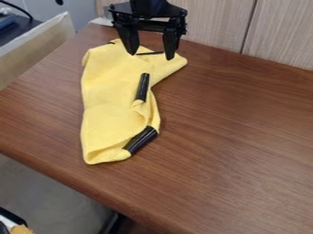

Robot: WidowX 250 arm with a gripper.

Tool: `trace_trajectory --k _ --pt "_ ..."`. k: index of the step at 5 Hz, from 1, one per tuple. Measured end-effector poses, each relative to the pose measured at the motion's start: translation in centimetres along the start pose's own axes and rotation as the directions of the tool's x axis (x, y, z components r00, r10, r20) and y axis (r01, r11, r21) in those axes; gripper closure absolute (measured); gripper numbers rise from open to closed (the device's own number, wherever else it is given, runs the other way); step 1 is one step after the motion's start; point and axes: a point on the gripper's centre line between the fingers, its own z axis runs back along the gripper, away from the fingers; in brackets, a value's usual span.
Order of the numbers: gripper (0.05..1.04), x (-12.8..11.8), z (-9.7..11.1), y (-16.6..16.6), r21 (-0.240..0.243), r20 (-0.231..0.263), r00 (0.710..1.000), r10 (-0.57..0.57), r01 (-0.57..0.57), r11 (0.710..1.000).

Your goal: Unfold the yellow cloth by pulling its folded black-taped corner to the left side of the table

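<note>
Claw (pixel 150 55) hangs wide open, empty, over the twelve-o'clock end of the yellow cloth (pixel 107 103); folds probably slant its black strip (pixel 141 140) at five o'clock.

Below me a yellow cloth (pixel 110 100) lies rumpled and partly folded over itself on the brown wooden table (pixel 232 128), long and uneven, with a glossy black strip (pixel 143 87) near its middle and a thicker black piece (pixel 141 140) (slanted, I see) at its lower right edge.
</note>
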Motion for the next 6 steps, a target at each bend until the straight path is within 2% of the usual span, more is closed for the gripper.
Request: trace_trajectory --k 1,2,4,5,6 --pt "0.083 -0.3 -0.9 0.0 -0.001 -0.028 1.0 0.003 -0.003 1.0" --pt "0.083 -0.6 -1.2 0.3 -0.007 -0.033 0.999 0.016 -0.016 1.0" --pt "0.083 -1.3 -3.2 1.6 0.03 -0.071 0.997 0.016 -0.014 0.999" --pt "0.137 -1.7 -4.4 2.0 0.045 -0.107 0.994 0.027 -0.022 0.999" --pt "0.416 -1.7 -4.7 2.3 0.063 -0.114 0.993 0.027 -0.02 0.998"
